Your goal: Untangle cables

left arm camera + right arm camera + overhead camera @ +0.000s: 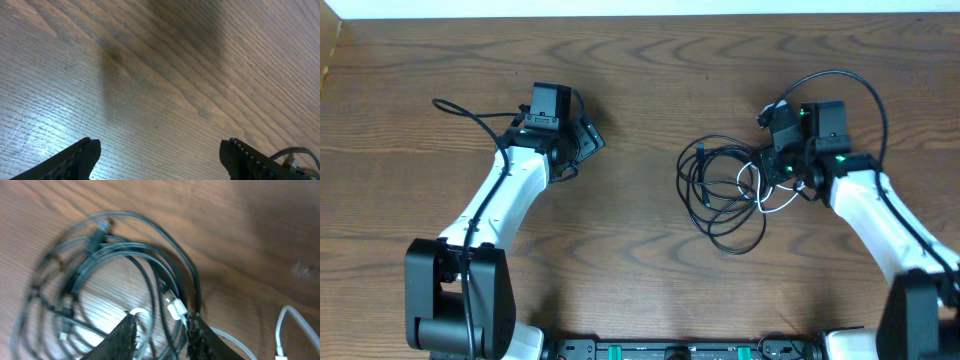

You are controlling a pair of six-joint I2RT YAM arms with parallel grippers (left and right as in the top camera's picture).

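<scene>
Cables (117, 251) tangled, strands below right pincer (161, 332); left pincer (160, 155) agape above table (150, 75).

Overhead straight down; wrist views close, oblique; right shares cables (125, 250).

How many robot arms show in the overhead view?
2. The left arm reaches over bare table on the left; the right arm is opposite, with the right gripper at the cables' right edge.

Wood-grain table (640, 270), pale strip (640, 7), perhaps wall
</scene>
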